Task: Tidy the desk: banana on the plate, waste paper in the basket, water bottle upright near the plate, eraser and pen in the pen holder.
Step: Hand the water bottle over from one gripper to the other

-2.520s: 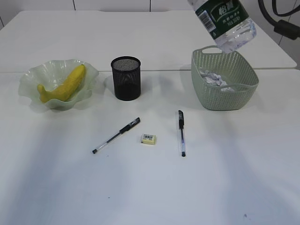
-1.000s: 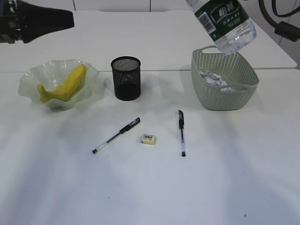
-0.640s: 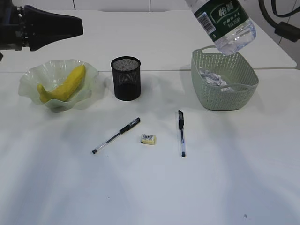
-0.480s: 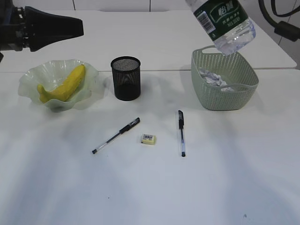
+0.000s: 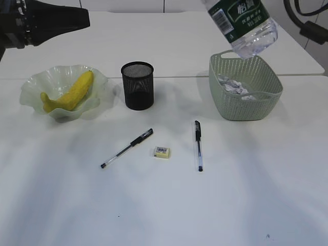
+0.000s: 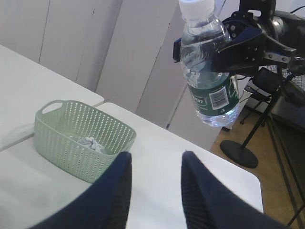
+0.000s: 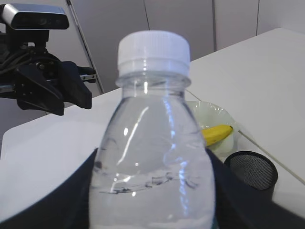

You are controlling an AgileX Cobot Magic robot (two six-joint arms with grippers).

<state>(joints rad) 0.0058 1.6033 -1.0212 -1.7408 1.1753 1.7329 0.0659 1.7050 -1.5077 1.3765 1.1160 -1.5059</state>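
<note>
The water bottle (image 5: 245, 25) hangs tilted in the air above the green basket (image 5: 246, 110), with the waste paper (image 5: 233, 84) inside the basket. My right gripper (image 7: 152, 191) is shut on the bottle (image 7: 152, 143); its jaws press both sides of the bottle. It is above the frame in the exterior view. My left gripper (image 6: 156, 155) is open and empty, high over the plate (image 5: 36, 84) at the top left (image 5: 84, 19). The banana (image 5: 72, 92) lies on the plate. Two pens (image 5: 127, 148) (image 5: 198, 145) and the eraser (image 5: 162, 151) lie on the table in front of the black mesh pen holder (image 5: 138, 85).
The left wrist view looks across at the basket (image 6: 81, 143), the held bottle (image 6: 207, 71) and the right gripper (image 6: 238, 45) on it. A stand's base (image 6: 238, 153) sits on the floor beyond the table edge.
My left arm has come into view at the top left, moved right and then risen a little. The bottle has shifted slightly upward. Nothing on the table has moved.
</note>
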